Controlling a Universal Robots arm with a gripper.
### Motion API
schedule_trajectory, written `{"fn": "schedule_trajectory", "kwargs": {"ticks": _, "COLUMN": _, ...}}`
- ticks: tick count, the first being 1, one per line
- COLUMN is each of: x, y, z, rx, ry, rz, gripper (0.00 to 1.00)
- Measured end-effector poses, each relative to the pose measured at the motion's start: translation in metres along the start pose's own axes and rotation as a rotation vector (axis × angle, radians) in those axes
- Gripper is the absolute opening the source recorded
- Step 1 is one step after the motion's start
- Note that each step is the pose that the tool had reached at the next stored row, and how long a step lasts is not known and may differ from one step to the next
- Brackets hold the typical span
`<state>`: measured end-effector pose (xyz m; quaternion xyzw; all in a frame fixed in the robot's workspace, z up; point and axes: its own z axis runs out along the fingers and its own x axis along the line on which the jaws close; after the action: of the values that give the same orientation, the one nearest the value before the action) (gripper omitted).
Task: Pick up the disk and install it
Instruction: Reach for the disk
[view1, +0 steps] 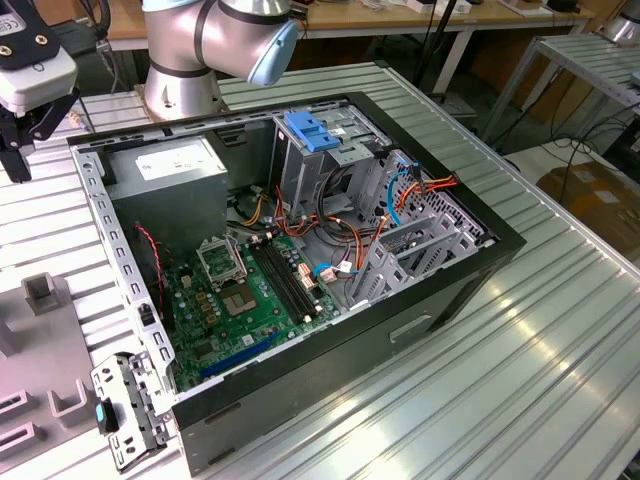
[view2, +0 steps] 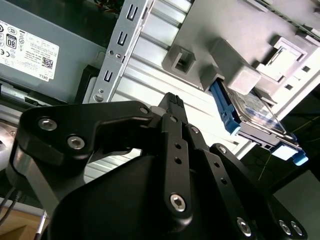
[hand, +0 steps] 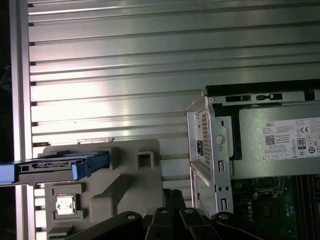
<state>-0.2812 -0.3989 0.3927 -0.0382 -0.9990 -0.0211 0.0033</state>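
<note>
Item one: disk (hand: 50, 166), on edge in grey holder (hand: 127, 180) near a counter (hand: 150, 60) edge, beside the open computer case (view1: 500, 250). End effector (view2: 172, 100) is clear of the disk; it is closed and empty.

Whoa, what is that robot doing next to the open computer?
A robot arm is working beside an open computer case. Its gripper hangs over the table near the case's edge and is not touching the disk. The disk, with its blue rails, sits in a grey holder on the table beside the case. It is not in the case yet.
</note>
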Motion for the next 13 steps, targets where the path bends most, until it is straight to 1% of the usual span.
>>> {"fn": "schedule_trajectory", "kwargs": {"ticks": 6, "x": 0.0035, "y": -0.0003, "z": 0.0001, "rx": 0.0003, "ry": 0.0033, "rz": 0.0, "gripper": 0.11}}
{"fn": "schedule_trajectory", "kwargs": {"ticks": 9, "x": 0.0075, "y": -0.0006, "z": 0.0002, "rx": 0.0004, "ry": 0.0058, "rz": 0.0, "gripper": 0.11}}
{"fn": "schedule_trajectory", "kwargs": {"ticks": 10, "x": 0.0102, "y": -0.0008, "z": 0.0002, "rx": 0.0006, "ry": 0.008, "rz": 0.0, "gripper": 0.11}}
{"fn": "schedule_trajectory", "kwargs": {"ticks": 13, "x": 0.0157, "y": -0.0012, "z": 0.0004, "rx": 0.0009, "ry": 0.0122, "rz": 0.001, "gripper": 0.11}}
